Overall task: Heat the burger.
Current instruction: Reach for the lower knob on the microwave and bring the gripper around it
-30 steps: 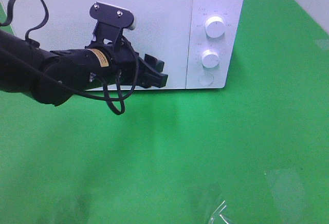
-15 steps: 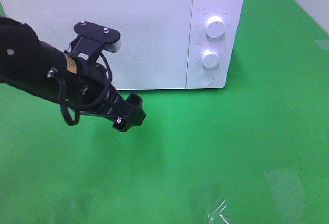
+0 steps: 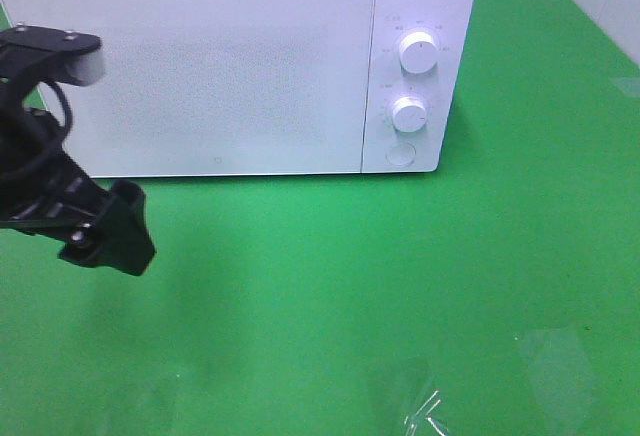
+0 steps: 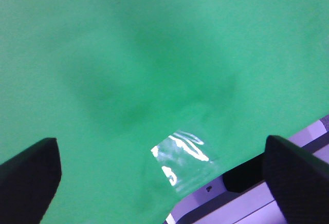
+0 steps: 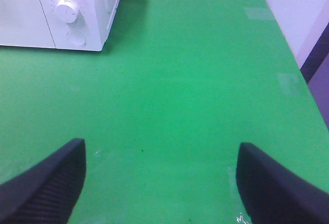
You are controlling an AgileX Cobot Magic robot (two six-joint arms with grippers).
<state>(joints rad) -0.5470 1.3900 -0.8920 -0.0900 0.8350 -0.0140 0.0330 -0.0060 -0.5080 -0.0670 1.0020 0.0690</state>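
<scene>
exterior high, white microwave shut, inside hidden, left gripper jaws spread

You see: white microwave at 12 o'clock, door shut | clear tape at 5 o'clock | green cloth under both

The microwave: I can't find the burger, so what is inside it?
The microwave has its white door shut, hiding the inside. No burger shows on the green table.
</scene>
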